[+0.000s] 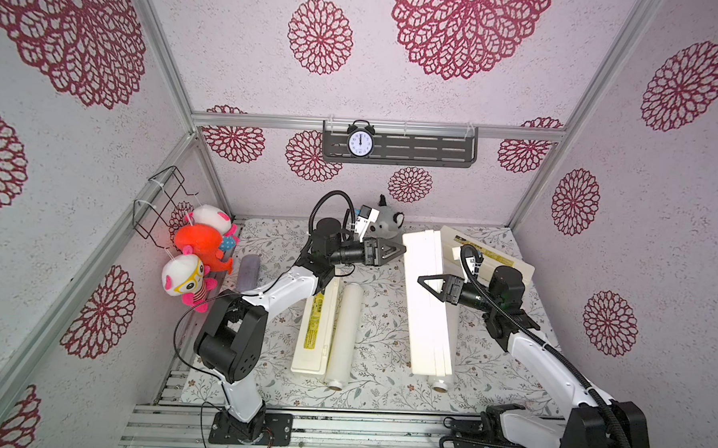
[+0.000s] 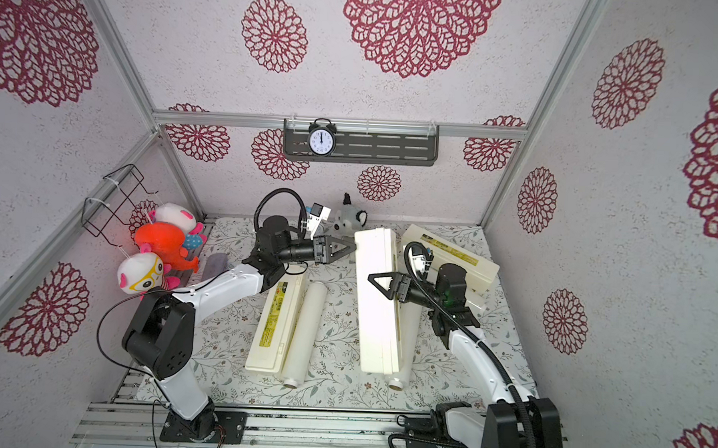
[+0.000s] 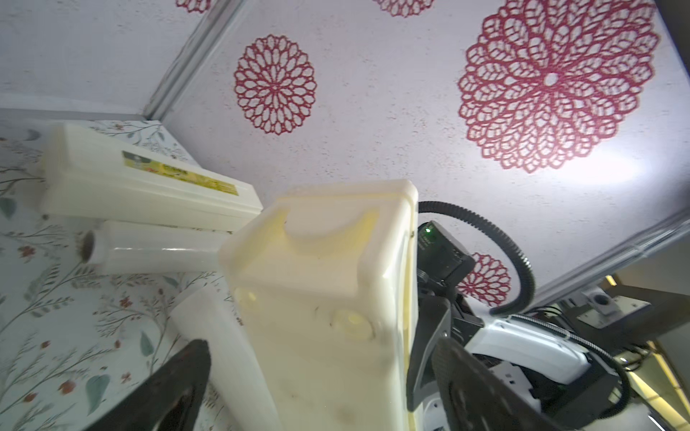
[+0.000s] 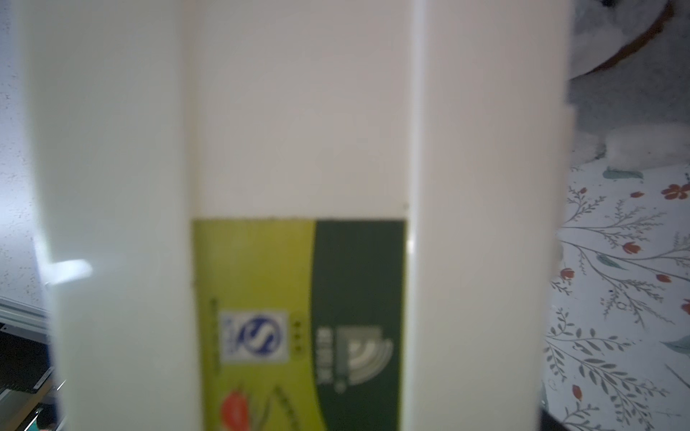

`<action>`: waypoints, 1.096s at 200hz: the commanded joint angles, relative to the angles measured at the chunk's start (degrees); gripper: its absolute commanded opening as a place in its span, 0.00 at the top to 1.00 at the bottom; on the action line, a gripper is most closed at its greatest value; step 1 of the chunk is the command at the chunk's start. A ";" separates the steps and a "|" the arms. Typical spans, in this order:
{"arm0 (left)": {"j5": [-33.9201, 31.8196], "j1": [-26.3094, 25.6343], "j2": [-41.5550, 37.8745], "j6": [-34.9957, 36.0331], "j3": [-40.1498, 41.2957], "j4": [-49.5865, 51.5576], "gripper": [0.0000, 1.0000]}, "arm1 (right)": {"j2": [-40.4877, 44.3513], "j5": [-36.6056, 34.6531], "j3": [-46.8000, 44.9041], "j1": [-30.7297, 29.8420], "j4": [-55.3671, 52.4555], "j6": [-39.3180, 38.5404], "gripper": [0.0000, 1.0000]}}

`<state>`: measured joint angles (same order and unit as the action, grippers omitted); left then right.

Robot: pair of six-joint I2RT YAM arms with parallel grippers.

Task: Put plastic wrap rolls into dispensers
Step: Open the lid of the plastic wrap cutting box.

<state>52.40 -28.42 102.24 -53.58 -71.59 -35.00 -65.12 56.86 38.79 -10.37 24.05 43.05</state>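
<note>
Top views: middle dispenser [image 1: 424, 319] tipped on its long edge over a roll [image 1: 440, 384] on the worktop [image 1: 385, 338]; right end effector [image 1: 420, 280] clamps its width (probably light, stiff, slick shell; best held mid-length); left end effector [image 1: 403, 248] gapes wide beside the far end; grey plush [image 1: 384, 224] and far dispenser [image 1: 487, 255] crowd behind.

We note floral mat [image 1: 376, 359] over tabletop. 8 o'clock — label-up dispenser [image 1: 315, 331], roll [image 1: 344, 336] touching its 3 o'clock side. Just 3 o'clock of centre, blank-faced dispenser [image 1: 426, 319], second roll [image 1: 440, 382] poking out at its 6 o'clock end. 2 o'clock — far dispenser [image 1: 493, 247]; 12, grey plush [image 1: 386, 222]; 10, grey pouch [image 1: 249, 270].
</note>
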 commanded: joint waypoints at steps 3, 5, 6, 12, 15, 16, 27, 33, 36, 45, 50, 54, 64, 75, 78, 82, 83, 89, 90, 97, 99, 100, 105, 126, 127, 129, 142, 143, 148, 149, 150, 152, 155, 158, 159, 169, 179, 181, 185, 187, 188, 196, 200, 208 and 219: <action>2.66 -1.64 1.38 -5.56 -0.95 -11.03 0.02 | 2.14 4.13 0.50 0.27 7.22 3.22 0.25; 2.58 -1.74 1.34 -5.26 -1.01 -10.67 0.02 | 2.18 4.24 0.46 0.29 7.34 3.35 0.25; 2.51 -1.86 1.32 -5.02 -1.10 -10.42 0.02 | 2.19 4.28 0.44 0.27 7.46 3.40 0.25; 2.05 -2.34 1.26 -3.66 -1.46 -8.49 0.02 | 2.27 4.39 0.34 0.32 7.92 3.64 0.25; 1.73 -2.53 1.24 -2.89 -1.69 -7.30 0.02 | 2.20 4.41 0.28 0.27 8.18 3.77 0.25; 1.65 -2.61 1.23 -2.65 -1.79 -6.89 0.02 | 2.20 4.45 0.26 0.27 8.23 3.78 0.25; 0.95 -3.19 1.07 0.16 -2.85 -2.47 0.02 | 2.14 4.65 0.15 0.27 8.92 4.27 0.25; 0.44 -3.47 1.03 1.44 -3.29 -0.24 0.02 | 2.11 4.75 -0.02 0.29 9.66 4.68 0.25; 0.25 -3.60 0.96 2.41 -3.51 0.70 0.02 | 2.11 4.83 -0.10 0.29 9.94 4.96 0.25; -0.34 -3.88 0.97 3.66 -4.13 2.82 0.02 | 1.91 5.00 -0.34 0.33 11.01 5.62 0.25; -0.67 -3.91 1.03 3.91 -4.40 3.32 0.02 | 1.86 5.10 -0.44 0.29 11.41 6.01 0.25; -0.80 -4.04 1.17 4.00 -4.58 3.49 0.02 | 1.77 5.10 -0.61 0.30 11.84 6.28 0.25; -1.32 -4.09 1.60 4.09 -5.38 4.39 0.02 | 1.65 5.27 -0.73 0.27 12.56 6.80 0.26; -1.88 -4.31 1.97 4.18 -6.37 5.11 0.02 | 1.43 5.53 -1.05 0.33 13.89 7.70 0.26; -2.13 -4.35 2.09 4.31 -6.61 5.38 0.02 | 1.41 5.62 -1.20 0.28 14.34 8.02 0.26; -2.33 -4.42 2.24 4.40 -6.94 5.79 0.02 | 1.29 5.83 -1.32 0.28 15.11 8.60 0.26; -2.40 -4.43 2.30 4.47 -7.05 5.90 0.02 | 1.30 5.86 -1.33 0.27 15.35 8.75 0.26; -2.75 -4.52 2.51 4.84 -7.52 6.49 0.02 | 1.28 6.10 -1.49 0.19 16.46 9.55 0.27; -2.79 -4.53 2.56 4.91 -7.56 6.64 0.02 | 1.30 6.13 -1.51 0.23 16.60 9.71 0.27; -3.31 -4.70 2.91 5.70 -8.34 8.13 0.02 | 1.14 6.29 -1.68 0.19 17.70 10.53 0.27; -3.48 -4.75 2.95 6.02 -8.60 8.82 0.02 | 1.14 6.32 -1.69 0.22 17.96 10.69 0.27; -3.60 -4.73 2.96 6.24 -8.71 9.21 0.02 | 1.18 6.33 -1.69 0.24 18.14 10.76 0.27; -4.25 -4.72 3.05 7.31 -9.25 11.18 0.02 | 1.17 6.42 -1.78 0.18 18.50 11.00 0.27; -7.03 -4.76 3.15 11.51 -10.98 18.66 0.02 | 1.65 6.57 -1.81 0.18 18.60 11.01 0.28; -7.26 -4.74 3.15 11.76 -11.09 19.10 0.02 | 1.66 6.59 -1.79 0.18 18.59 11.01 0.28; -7.65 -4.72 3.19 12.23 -11.17 20.04 0.02 | 1.73 6.59 -1.79 0.18 18.71 11.01 0.28; -8.74 -4.58 3.01 13.94 -11.43 22.55 0.02 | 2.08 6.75 -1.70 0.25 18.66 10.99 0.28; -8.86 -4.60 2.99 13.99 -11.40 22.67 0.02 | 2.14 6.76 -1.70 0.21 18.62 10.95 0.28; -9.19 -4.41 2.94 14.22 -11.38 23.43 0.02 | 2.24 6.77 -1.61 0.18 18.46 10.85 0.28; -9.30 -4.38 2.91 14.26 -11.42 23.55 0.02 | 2.26 6.77 -1.61 0.18 18.43 10.80 0.28; -9.36 -4.37 2.90 14.28 -11.44 23.65 0.02 | 2.27 6.73 -1.61 0.20 18.43 10.77 0.28; -9.41 -4.36 2.93 14.33 -11.46 23.79 0.02 | 2.34 6.76 -1.54 0.23 18.30 10.75 0.28; -9.49 -4.24 2.96 14.38 -11.46 23.96 0.02 | 2.40 6.77 -1.52 0.18 18.20 10.60 0.28; -9.55 -4.20 2.94 14.31 -11.50 24.09 0.02 | 2.43 6.77 -1.52 0.18 18.17 10.57 0.28; -9.58 -4.15 2.86 14.34 -11.48 24.10 0.02 | 2.40 6.82 -1.52 0.18 18.15 10.52 0.28; -9.16 -3.84 2.73 13.69 -11.15 23.06 0.02 | 2.43 6.90 -1.52 0.23 18.30 10.57 0.28; -7.47 -3.74 2.84 12.16 -10.56 19.64 0.02 | 2.20 7.19 -1.65 0.09 19.19 10.86 0.29; -7.02 -3.74 2.91 11.78 -10.51 18.86 0.02 | 2.04 7.27 -1.68 0.13 19.45 11.08 0.28; -6.25 -3.85 3.02 10.90 -10.42 17.40 0.02 | 1.88 7.41 -1.86 0.11 20.06 11.51 0.29; -5.60 -3.90 3.13 10.61 -10.43 16.76 0.02 | 1.67 7.50 -1.91 0.05 20.55 11.79 0.29; -5.31 -3.91 3.23 10.48 -10.51 16.48 0.02 | 1.63 7.53 -1.94 0.02 20.66 11.88 0.29; -3.58 -4.23 3.54 9.22 -10.94 14.75 0.02 | 1.04 7.94 -2.20 -0.16 22.53 12.91 0.29; -2.85 -4.31 3.71 8.96 -11.21 14.27 0.02 | 0.72 8.12 -2.29 -0.26 23.39 13.32 0.30; -1.28 -4.62 3.93 8.47 -11.41 13.19 0.02 | 0.24 8.26 -2.40 -0.59 24.30 13.66 0.30; -0.07 -4.79 3.94 7.25 -11.06 11.23 0.02 | -0.05 8.33 -2.49 -1.00 24.38 13.39 0.31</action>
<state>48.38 -32.49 104.68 -43.83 -82.76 -19.46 -65.43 60.16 35.20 -9.69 38.70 55.55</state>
